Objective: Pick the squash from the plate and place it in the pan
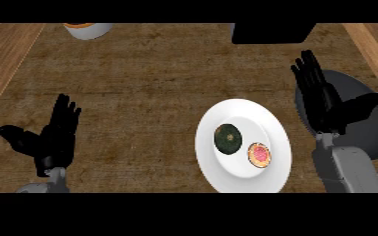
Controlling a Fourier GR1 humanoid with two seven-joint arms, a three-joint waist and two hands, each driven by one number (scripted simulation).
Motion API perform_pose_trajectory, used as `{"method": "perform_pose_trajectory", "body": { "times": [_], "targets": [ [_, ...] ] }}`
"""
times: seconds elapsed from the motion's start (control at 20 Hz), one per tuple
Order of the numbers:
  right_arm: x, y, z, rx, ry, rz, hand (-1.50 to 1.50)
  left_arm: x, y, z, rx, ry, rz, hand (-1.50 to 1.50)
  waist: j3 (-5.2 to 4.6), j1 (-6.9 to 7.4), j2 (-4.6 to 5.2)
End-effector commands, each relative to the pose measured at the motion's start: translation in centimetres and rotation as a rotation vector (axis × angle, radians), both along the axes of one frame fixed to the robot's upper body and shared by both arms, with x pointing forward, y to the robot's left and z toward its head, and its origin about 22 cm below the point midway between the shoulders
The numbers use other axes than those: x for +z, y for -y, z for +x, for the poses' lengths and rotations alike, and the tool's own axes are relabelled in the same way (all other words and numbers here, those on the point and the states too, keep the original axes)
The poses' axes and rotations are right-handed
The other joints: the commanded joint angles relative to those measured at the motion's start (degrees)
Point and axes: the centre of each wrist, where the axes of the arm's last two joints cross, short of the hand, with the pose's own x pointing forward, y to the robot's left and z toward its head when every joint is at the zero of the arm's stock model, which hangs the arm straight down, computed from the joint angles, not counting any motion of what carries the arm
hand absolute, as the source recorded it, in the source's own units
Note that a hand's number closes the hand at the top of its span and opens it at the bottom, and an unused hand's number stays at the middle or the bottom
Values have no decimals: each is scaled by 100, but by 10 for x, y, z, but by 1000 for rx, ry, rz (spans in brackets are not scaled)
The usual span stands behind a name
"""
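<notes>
1. Two grey forearms, rising from the lower edge, one at each side of the head view; each tipped with one black hand.
2. Left hand (53,132): fingers straight and spread, thumb out to the side, holding nothing; resting at lower left, well apart from the plate.
3. Right hand (322,97): fingers straight and pointing up-frame, thumb angled outward, holding nothing; set over the pan and just beside the plate's right rim.
4. One white plate (214,167), round, lying right of centre and low on the counter; two items on it.
5. One squash (228,139): dark green, round, ribbed; lying on the plate's inner left part, untouched by either hand.
6. One small round item (259,154), orange-rimmed with a pinkish centre; lying on the plate just right of and below the squash; kind not identifiable.
7. One pan (353,87): dark grey, round, at the right edge, partly hidden behind the right hand and forearm; close beside the plate.
8. One pale cup-like vessel (87,30) at top left, orange contents showing; cut off by the frame.
9. One black box-shaped object (272,32) at top right of centre.
10. Counter (148,90): mottled brown surface, bordered by lighter wood strips (15,50) along left and right sides.
</notes>
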Motion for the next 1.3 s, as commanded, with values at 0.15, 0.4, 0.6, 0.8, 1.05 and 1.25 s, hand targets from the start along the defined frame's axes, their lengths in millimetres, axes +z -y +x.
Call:
{"method": "perform_pose_trajectory", "body": {
  "times": [0.15,0.4,0.6,0.8,1.05,1.25],
  "targets": [
    [-7,-37,4,520,22,-105,150,45,6,31,-173,184,223,0,-40,234,197],
    [-31,-15,-16,523,256,-373,-150,69,11,44,-275,211,280,0,-38,42,155],
    [-27,26,-42,368,415,-525,-150,67,13,39,-272,209,312,0,-51,-74,104],
    [6,68,-49,391,406,-641,-150,74,3,62,-266,200,305,0,-64,-47,143],
    [86,92,-44,523,333,-930,-150,59,7,46,-275,182,284,0,-77,-22,112],
    [137,71,-43,520,257,-1014,-150,66,7,55,-292,191,294,0,-73,16,130]
  ]
}}
